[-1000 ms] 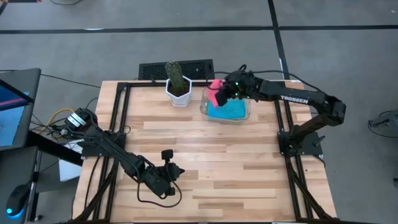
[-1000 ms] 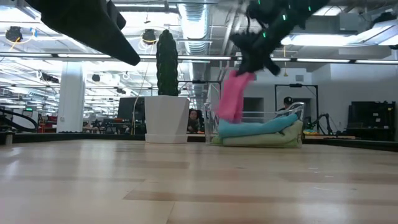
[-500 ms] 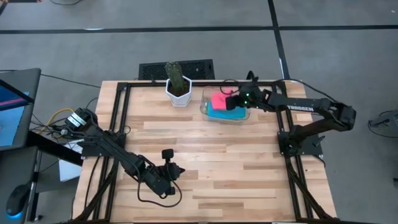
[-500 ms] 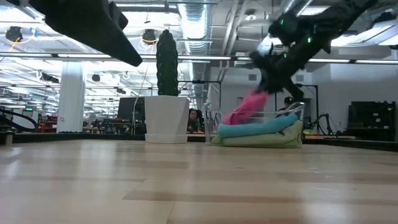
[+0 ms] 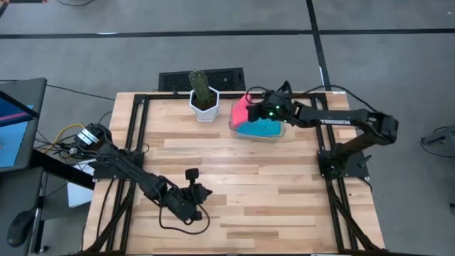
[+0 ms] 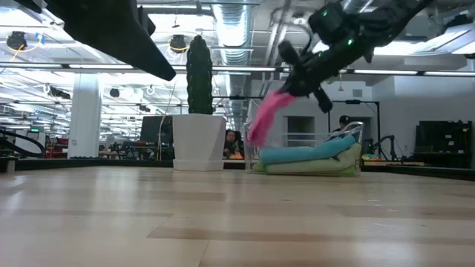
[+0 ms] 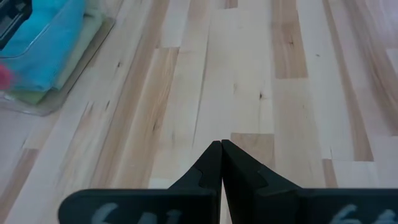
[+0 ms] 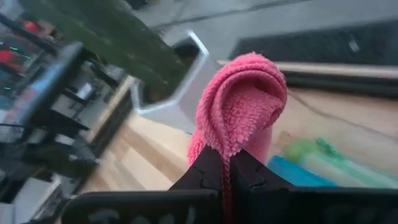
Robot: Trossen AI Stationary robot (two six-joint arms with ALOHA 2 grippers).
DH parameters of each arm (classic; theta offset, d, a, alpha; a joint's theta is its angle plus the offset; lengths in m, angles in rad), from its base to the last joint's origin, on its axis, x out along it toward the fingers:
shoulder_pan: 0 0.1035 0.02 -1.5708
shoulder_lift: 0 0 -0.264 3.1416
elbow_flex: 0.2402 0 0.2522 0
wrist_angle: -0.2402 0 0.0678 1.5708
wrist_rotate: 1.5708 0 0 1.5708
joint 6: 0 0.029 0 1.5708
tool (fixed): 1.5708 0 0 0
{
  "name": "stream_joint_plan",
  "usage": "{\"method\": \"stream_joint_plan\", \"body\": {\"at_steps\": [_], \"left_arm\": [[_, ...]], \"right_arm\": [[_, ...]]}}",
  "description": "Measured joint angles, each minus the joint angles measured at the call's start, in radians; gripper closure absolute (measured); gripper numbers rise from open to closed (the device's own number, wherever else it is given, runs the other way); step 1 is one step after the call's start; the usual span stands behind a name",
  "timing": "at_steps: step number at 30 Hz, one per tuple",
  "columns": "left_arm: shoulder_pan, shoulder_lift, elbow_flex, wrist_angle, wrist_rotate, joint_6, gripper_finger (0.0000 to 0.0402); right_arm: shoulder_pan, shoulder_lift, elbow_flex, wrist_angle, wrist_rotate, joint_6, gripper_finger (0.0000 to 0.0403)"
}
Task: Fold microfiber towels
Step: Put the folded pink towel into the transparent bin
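**Pink towel swung out over the tray's edge**

Since the earlier frame our pink towel (image 5: 242, 112) swung from above the clear tray (image 5: 279, 131) toward the cactus pot (image 5: 204, 105), pinched in the right gripper (image 5: 260, 113). It may snag the pot. The low view shows it hanging clear. Turquoise towel (image 5: 261, 129) stays in the tray. Left gripper (image 7: 221, 163) waits closed, empty, well away.

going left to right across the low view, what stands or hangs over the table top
white pot with the cactus → pink towel hanging from the right gripper → the turquoise towel stacked on the green towels in the clear tray
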Motion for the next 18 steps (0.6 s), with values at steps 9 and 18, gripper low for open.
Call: {"method": "stream_joint_plan", "body": {"at_steps": [9, 18], "left_arm": [[0.001, 0.000, 0.000, -0.003, 0.000, 0.000, 0.0400], [0.001, 0.000, 0.000, 0.003, -0.001, -0.001, 0.0400]], "right_arm": [[0.054, -0.045, -0.002, -0.179, 0.127, 0.006, 0.0382], [0.053, -0.076, -0.066, -0.377, 0.158, 0.060, 0.0382]]}}
